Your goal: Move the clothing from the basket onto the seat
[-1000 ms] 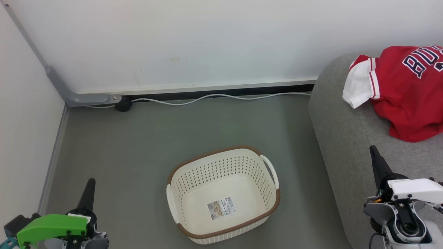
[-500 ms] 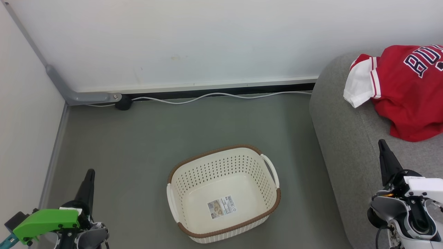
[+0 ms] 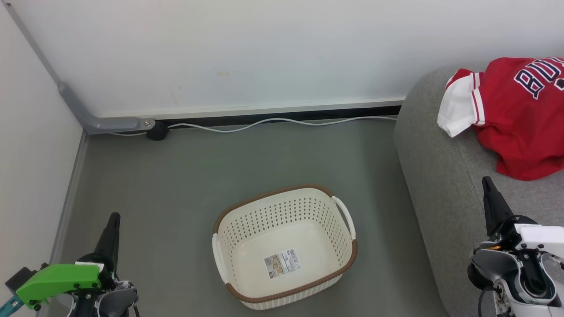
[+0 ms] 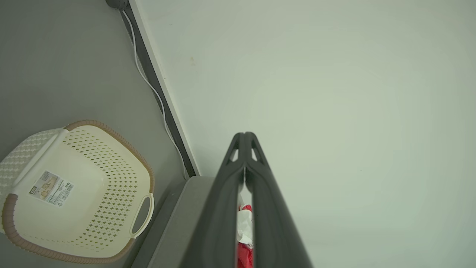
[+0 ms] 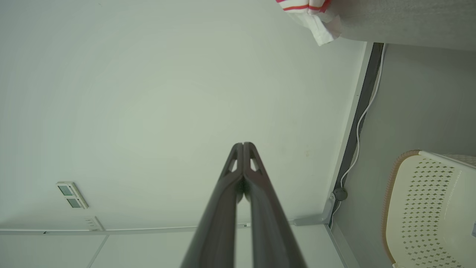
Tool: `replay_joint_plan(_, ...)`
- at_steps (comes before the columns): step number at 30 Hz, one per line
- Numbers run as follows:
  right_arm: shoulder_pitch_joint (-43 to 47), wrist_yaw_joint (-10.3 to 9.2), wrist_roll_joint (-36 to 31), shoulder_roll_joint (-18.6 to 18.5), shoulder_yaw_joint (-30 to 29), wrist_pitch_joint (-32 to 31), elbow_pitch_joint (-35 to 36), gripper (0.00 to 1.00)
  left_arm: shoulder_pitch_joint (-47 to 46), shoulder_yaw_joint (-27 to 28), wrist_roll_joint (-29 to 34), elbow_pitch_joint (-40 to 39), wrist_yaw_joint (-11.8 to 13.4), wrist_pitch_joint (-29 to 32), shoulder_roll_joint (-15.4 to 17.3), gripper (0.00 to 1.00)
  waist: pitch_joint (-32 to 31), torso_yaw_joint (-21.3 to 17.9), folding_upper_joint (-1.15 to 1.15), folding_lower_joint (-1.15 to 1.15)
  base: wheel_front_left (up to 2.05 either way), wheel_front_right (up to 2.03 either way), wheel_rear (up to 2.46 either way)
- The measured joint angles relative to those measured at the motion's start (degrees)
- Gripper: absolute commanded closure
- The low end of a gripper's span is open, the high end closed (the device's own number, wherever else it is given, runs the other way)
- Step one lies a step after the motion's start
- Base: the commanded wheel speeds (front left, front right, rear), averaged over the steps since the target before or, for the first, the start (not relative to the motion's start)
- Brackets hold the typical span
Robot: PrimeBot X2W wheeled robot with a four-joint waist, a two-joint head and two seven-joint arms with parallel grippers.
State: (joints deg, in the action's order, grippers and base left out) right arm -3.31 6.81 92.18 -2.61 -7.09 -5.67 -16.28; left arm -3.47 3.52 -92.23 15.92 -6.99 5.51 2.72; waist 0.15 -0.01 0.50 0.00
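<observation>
So your red clothing [image 3: 515,119] is lying on the grey seat [image 3: 436,176] over by the wall [image 3: 264,53], well apart from the basket [image 3: 273,192], which sits on the floor [image 3: 176,176] with a paper label [image 3: 282,264] on its bottom. Your left pincer [image 3: 113,220] and right pincer [image 3: 487,184] are both squeezed fully together, gripping nothing, the right one over the seat's front edge.
</observation>
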Motion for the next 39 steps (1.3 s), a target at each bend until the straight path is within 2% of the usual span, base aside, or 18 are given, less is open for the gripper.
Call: replay_joint_plan(39,0.0,0.00,0.0,0.0,-0.1,0.0,0.1,1.00,0.0,0.1,0.0,0.2,0.0,0.0,0.0,1.00,0.0,0.0,0.00,0.00,0.00,0.00,0.00)
